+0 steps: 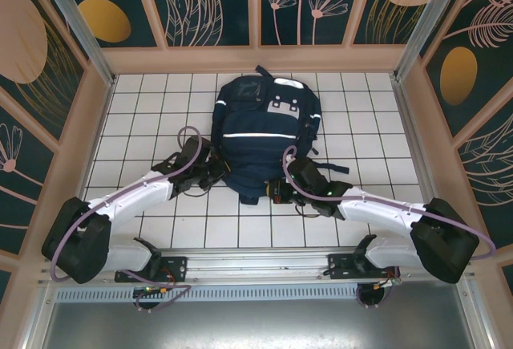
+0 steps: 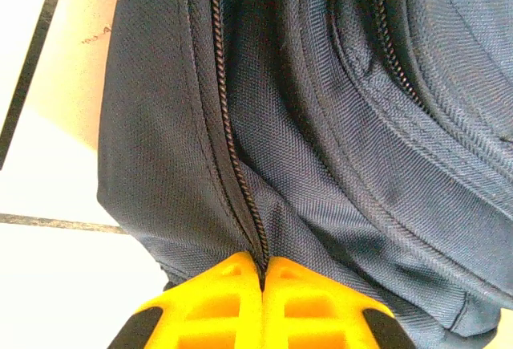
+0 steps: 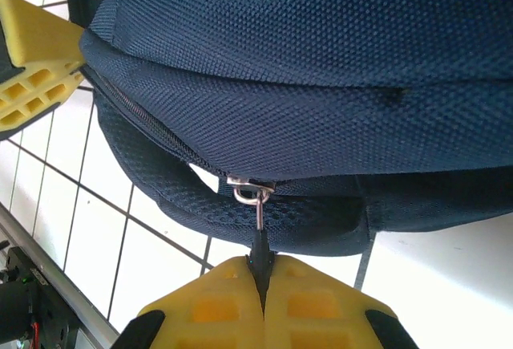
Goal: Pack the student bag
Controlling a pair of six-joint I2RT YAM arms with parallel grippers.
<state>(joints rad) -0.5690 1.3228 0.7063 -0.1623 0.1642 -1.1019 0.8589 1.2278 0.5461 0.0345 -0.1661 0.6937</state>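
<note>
The student bag (image 1: 260,136) is laid on the tiled surface (image 1: 160,108) at the centre, its striped front faced upward. The left tool (image 1: 210,174) is located at the bag's 7 o'clock edge. Its yellow fingers (image 2: 216,301) are pressed together on the navy fabric at the zipper line (image 2: 228,124). The right tool (image 1: 282,192) is located at the bag's 5 o'clock edge. Its fingers (image 3: 321,301) are closed on the black zipper pull (image 3: 260,241), which is hung from a metal slider (image 3: 248,182).
</note>
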